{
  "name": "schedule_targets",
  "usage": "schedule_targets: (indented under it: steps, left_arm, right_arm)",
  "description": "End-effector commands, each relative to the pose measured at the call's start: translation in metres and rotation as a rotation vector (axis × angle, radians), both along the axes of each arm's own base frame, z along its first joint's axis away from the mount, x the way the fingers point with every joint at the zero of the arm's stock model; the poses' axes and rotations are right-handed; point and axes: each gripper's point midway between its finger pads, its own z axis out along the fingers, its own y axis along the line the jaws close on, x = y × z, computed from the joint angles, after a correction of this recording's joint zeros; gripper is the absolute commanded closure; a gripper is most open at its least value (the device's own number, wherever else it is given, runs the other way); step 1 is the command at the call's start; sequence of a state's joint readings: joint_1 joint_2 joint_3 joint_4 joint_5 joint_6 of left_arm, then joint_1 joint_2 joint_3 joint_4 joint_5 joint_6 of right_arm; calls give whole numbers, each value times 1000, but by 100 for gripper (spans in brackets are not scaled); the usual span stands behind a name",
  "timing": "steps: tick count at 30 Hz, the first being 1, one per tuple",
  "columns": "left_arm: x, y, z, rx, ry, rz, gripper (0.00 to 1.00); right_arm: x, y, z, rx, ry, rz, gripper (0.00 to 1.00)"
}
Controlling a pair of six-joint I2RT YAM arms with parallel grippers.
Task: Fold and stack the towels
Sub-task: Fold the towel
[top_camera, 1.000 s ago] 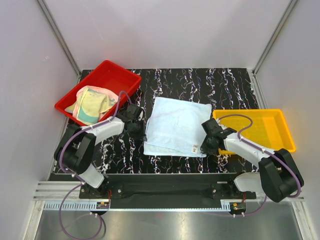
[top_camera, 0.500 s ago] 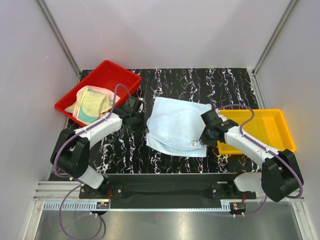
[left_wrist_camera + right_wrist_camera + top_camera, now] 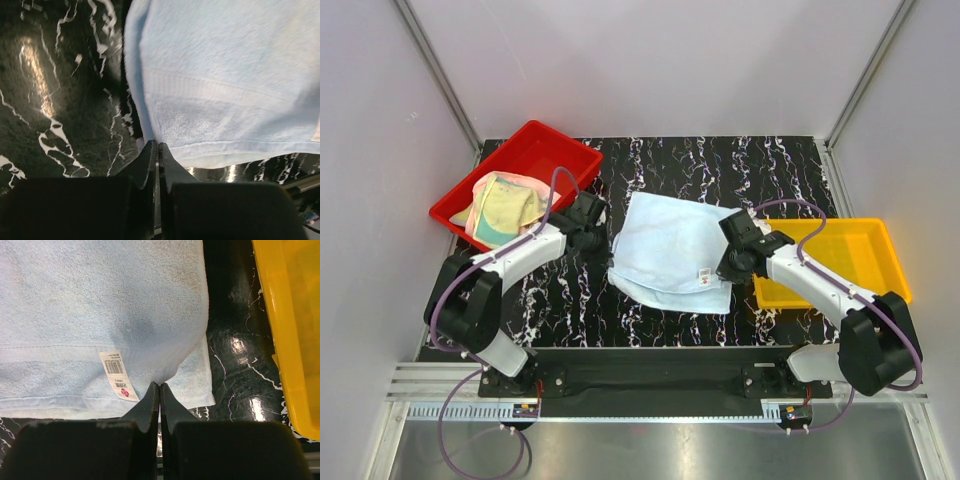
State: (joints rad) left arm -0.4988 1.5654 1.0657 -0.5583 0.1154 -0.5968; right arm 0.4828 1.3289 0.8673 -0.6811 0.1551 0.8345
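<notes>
A pale blue towel (image 3: 672, 250) lies in the middle of the black marbled table, its upper layer's near edge lifted a little. My left gripper (image 3: 603, 240) is shut on its near-left corner (image 3: 150, 135). My right gripper (image 3: 728, 266) is shut on its near-right corner (image 3: 165, 375), next to a white tag (image 3: 116, 374). A lower layer of the towel (image 3: 197, 385) lies flat under the lifted edge. Other towels, yellow-green, pink and teal (image 3: 505, 207), lie bunched in the red tray.
A red tray (image 3: 535, 152) stands at the far left. An empty yellow tray (image 3: 840, 258) stands at the right, close to my right arm, and its wall shows in the right wrist view (image 3: 280, 330). Grey walls enclose the table.
Both grippers have moved away from the near edge toward the far side, raising the near edge of the towel's upper layer a little above the lower layer.
</notes>
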Motion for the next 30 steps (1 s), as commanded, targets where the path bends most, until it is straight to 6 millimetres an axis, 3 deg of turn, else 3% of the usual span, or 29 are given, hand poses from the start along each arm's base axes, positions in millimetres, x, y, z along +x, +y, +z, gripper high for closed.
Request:
schedule_targets:
  steps: [1,5,9,13,30]
  left_arm:
    - [-9,12,-9,33,3,33,100]
    - [-15,14,-20,37,14,36,100]
    - [-13,4,-20,-14,-2,8,85]
    - [-5,4,-12,-2,-28,1,77]
    - [-9,11,-35,49,18,14,75]
  right_arm:
    - [1,3,-3,13,-12,8,100]
    - [2,8,-9,39,-24,28,100]
    - [2,13,-12,61,-32,48,100]
    - [3,13,-12,61,-32,59,100]
    - [4,16,-11,72,-39,67,100]
